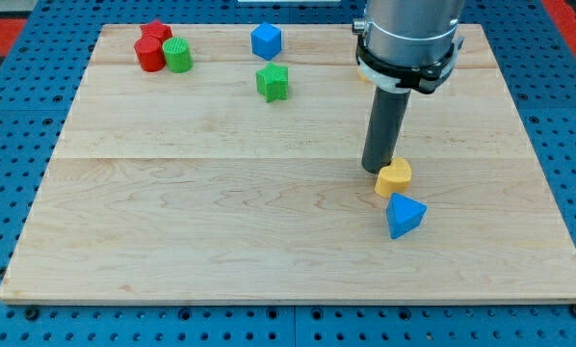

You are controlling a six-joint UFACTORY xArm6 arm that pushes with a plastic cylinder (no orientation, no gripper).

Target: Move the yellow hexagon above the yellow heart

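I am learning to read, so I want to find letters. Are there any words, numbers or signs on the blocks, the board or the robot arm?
None: no words, numbers or signs can be read anywhere in this picture.
The yellow heart, blue block, blue cube, green star, green cylinder and red blocks are plain.
The wooden board and the arm above my tip carry no label.

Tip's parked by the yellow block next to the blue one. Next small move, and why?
Probably back my tip off toward the view's top left. It sits at the upper left edge of the yellow heart, touching or nearly so, and that block should stay put. Only a sliver of the yellow hexagon shows; the arm is hiding the rest, so I'd see it clearly before pushing anything.
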